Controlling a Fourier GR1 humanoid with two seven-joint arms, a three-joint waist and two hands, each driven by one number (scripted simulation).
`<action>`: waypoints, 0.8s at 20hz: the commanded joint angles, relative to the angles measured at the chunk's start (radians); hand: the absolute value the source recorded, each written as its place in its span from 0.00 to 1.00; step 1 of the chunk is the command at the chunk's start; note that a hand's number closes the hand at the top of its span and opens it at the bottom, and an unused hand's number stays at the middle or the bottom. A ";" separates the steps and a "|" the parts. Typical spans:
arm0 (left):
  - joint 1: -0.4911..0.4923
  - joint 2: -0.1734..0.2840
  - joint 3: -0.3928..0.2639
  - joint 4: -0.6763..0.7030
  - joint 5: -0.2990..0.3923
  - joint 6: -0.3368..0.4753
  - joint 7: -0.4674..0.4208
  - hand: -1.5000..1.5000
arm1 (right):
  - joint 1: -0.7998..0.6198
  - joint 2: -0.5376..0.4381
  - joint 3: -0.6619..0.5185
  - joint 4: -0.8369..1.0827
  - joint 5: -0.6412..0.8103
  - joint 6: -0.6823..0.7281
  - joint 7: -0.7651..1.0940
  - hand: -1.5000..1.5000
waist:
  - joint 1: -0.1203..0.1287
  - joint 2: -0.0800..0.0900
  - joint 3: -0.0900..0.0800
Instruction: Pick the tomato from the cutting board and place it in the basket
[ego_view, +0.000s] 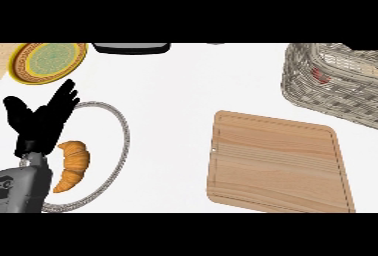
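One hand shows: the left hand, fingers straight and holding nothing, resting at centre left. The cutting board at lower right lies bare; a red patch inside the basket, upper right, suggests the tomato is already placed.

The light is bright and even — the white counter reads almost uniformly pale, with no hot spots or glare. Shadows are nearly missing: the cutting board and the woven basket cast only the faintest dark edge. The basket's weave shows soft shading between its strands — darker inside its wall. Edges look slightly soft throughout, and straight lines stay straight toward the borders.
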 joint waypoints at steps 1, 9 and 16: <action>-0.009 -0.042 -0.030 0.000 -0.035 0.045 -0.002 0.50 | -0.020 -0.011 -0.068 0.009 -0.079 -0.038 -0.018 0.00 | -0.008 -0.003 0.000; 0.060 0.013 0.025 -0.040 0.023 -0.016 0.000 0.50 | 0.066 -0.158 -0.322 -0.053 -0.331 0.032 -0.013 0.00 | -0.024 -0.009 0.000; 0.012 -0.002 0.016 0.027 0.001 -0.001 -0.030 0.50 | 0.272 -0.339 -0.419 0.013 -0.483 0.356 -0.056 0.00 | -0.035 -0.005 0.000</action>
